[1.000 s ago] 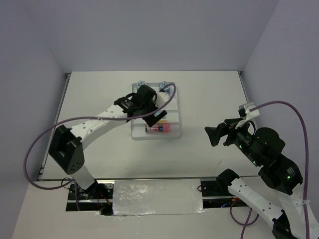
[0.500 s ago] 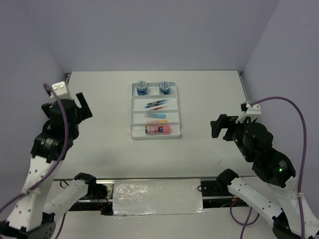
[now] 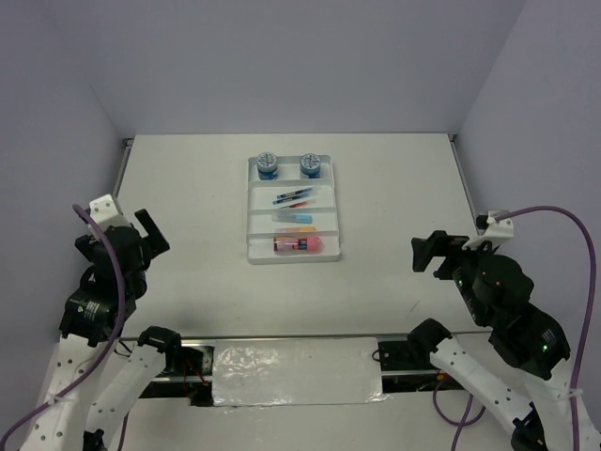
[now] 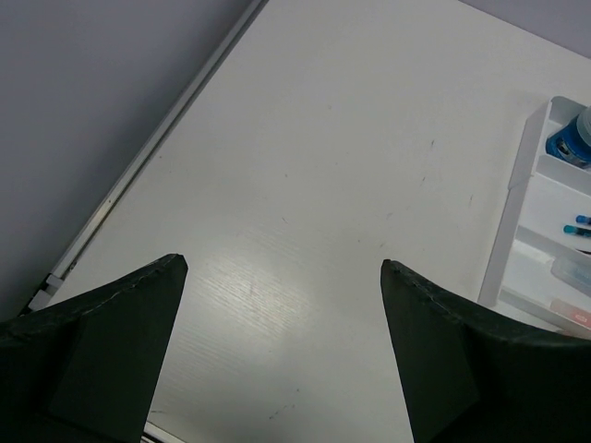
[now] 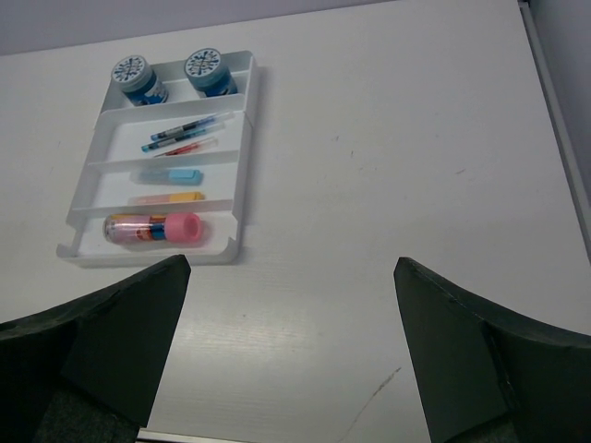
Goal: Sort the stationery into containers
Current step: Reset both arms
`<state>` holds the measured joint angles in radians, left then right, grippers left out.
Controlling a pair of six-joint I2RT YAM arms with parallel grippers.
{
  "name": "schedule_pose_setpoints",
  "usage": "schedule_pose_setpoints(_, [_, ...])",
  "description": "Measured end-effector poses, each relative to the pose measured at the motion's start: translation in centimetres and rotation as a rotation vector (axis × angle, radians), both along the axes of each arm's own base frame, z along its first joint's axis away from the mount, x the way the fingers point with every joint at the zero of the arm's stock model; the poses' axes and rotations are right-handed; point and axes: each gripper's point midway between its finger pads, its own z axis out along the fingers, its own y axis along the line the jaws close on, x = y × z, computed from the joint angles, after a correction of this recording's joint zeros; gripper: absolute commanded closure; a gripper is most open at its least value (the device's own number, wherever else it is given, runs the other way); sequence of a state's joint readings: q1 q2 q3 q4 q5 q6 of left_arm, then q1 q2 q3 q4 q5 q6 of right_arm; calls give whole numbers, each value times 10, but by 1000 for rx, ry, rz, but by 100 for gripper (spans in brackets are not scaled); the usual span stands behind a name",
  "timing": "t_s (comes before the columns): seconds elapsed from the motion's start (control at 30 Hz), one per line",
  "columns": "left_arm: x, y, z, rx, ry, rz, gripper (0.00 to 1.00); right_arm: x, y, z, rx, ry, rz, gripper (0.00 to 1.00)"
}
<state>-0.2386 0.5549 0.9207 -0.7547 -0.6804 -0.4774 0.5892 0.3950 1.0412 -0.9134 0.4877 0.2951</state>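
The tray (image 3: 263, 200) on the table (image 3: 188, 207) holds tubs (image 3: 267, 165), pens (image 3: 294, 198), markers (image 3: 295, 219) and a tube (image 3: 299, 244).

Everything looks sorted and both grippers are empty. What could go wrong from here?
The tubs stand taller than the tray rim in the far compartment, so a low pass by either arm could tip them. The tube lies on its side in the nearest compartment; nudging the tray might roll it. The left gripper and right gripper are open, clear of the tray.
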Motion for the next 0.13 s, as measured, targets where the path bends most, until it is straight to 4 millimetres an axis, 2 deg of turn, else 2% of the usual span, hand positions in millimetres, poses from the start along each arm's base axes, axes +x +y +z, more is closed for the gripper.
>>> schedule_pose_setpoints(0.13, [1, 0, 1, -1, -5, 0, 1, 0, -1, 0, -1, -1, -4, 0])
